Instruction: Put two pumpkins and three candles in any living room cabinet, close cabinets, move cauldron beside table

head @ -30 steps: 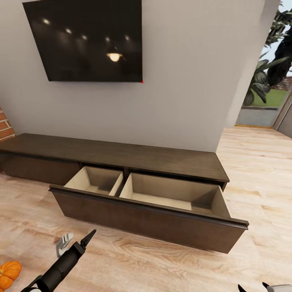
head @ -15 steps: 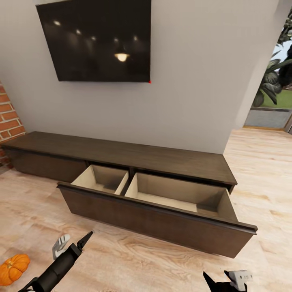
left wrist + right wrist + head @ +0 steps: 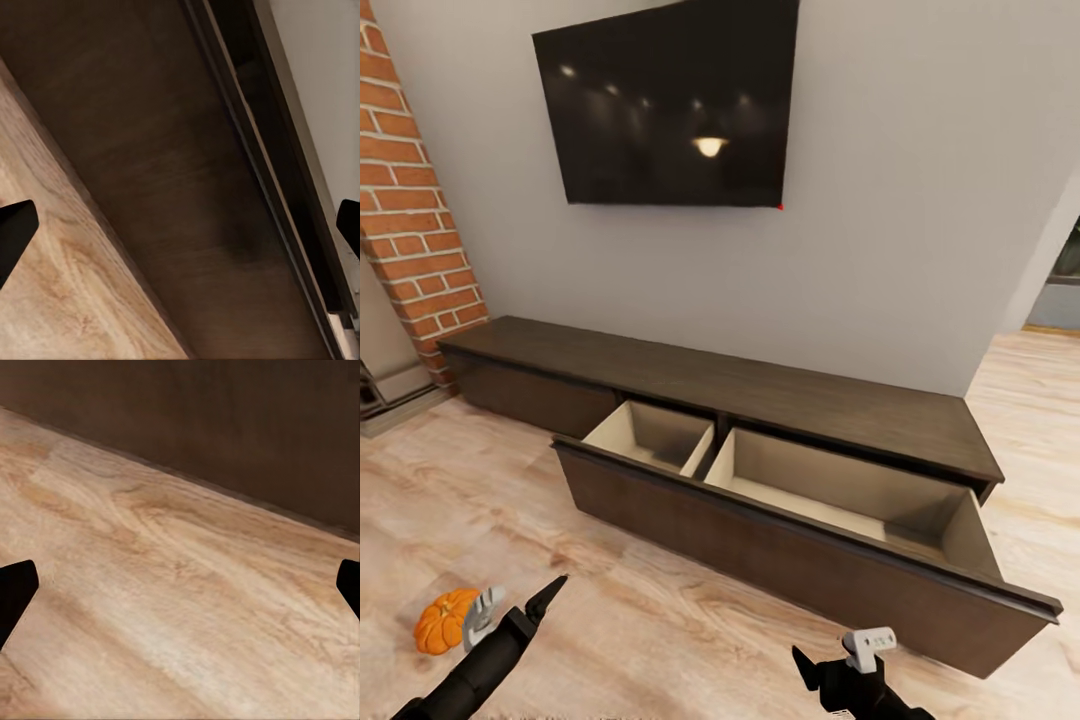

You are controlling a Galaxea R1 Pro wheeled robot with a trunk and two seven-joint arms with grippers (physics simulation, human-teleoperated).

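Your view has swung left, bringing the pumpkin (image 3: pixel 444 620) on the floor (image 3: pixel 660 640) beside your spread, empty left gripper (image 3: pixel 515 607); the right gripper (image 3: pixel 835 655) appears likewise, and the cabinet (image 3: pixel 780 540) drawer stands open.

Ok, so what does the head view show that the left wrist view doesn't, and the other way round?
Head view alone: the orange pumpkin on the floor beside the left gripper, the right gripper, the wall television, the brick column, and the inside of the open drawer, which has nothing in it.

Left wrist view alone: a close look along the drawer's dark front and its top edge, framed by that gripper's spread fingertips.

Both: the dark cabinet, its pulled-out drawer front and the wooden floor.
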